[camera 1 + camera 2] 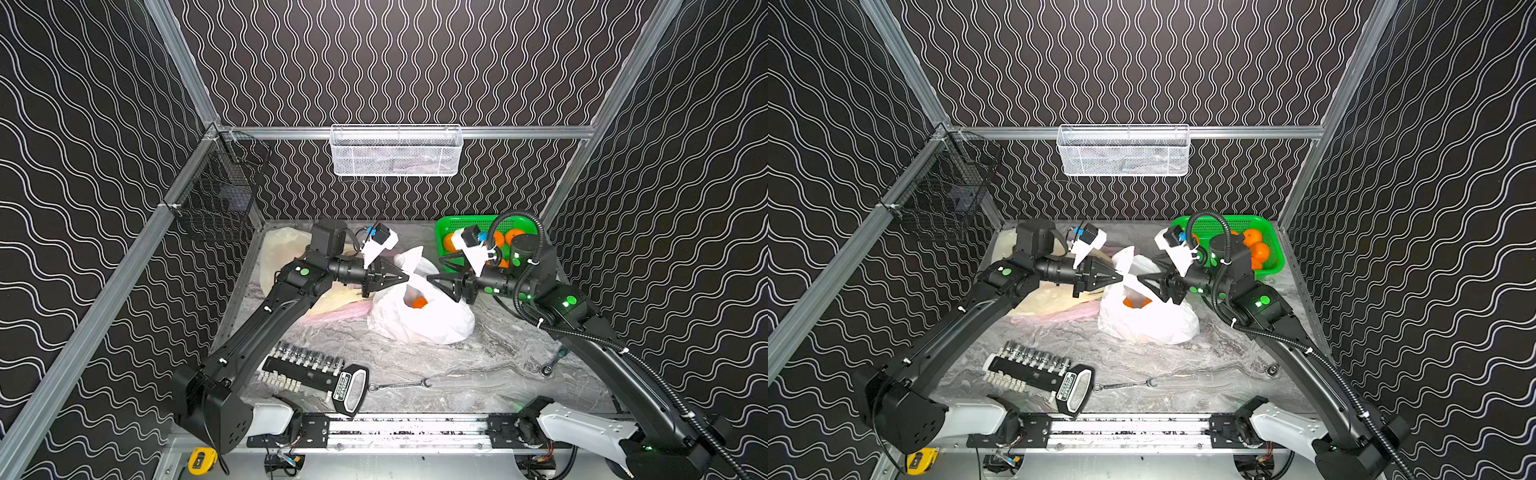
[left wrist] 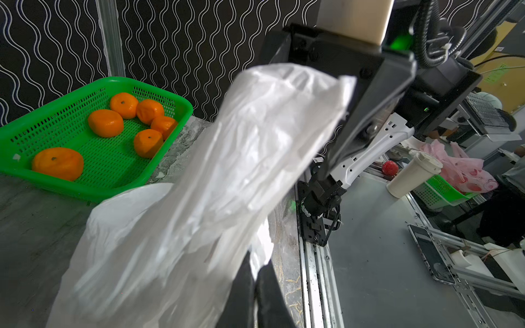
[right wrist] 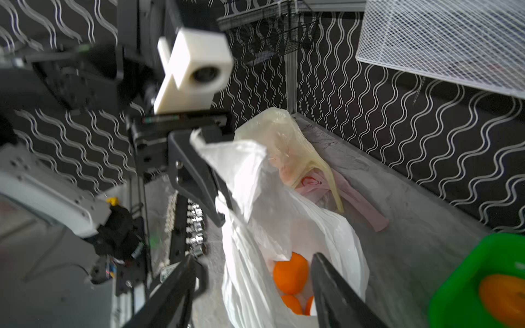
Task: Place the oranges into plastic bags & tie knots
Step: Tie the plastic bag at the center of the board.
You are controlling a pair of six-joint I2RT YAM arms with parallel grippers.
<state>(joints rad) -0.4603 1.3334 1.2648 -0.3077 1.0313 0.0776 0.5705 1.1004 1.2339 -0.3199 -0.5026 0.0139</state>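
Nearest on the worktop [image 1: 457, 365] lie a socket rail [image 1: 309, 370] and a wrench [image 1: 399, 384]. Beyond them, mid-worktop, sits the white bag [image 1: 419, 324]. It is glossy and crumpled, its mouth gaping upward. In both top views the bagged oranges [image 1: 419, 302] are only a bright patch inside.

The right wrist view alone looks down into the mouth, where at least three smooth fruits lie at the bottom. The left wrist view alone shows the bag's handle [image 2: 255, 159] stretched into a long wrinkled band. It also shows six loose oranges [image 2: 105, 122], dimpled tops up, spread over the floor of the green basket [image 2: 93, 85].

Both arms rise from the near rail and lean inward. Their wrists are bent level, so the claws point at each other just above the bag. The left claw [image 1: 405, 276] is clenched on the handle at the left of the mouth. The right claw [image 3: 255, 257] is released, its jaws spread to either side of the mouth's right edge, gripping nothing.

Farther left, partly under the left arm, a yellowish bag [image 1: 282, 249] and a pink bag [image 1: 336, 316] lie slack. The green basket stands in the far right corner, behind the right wrist.
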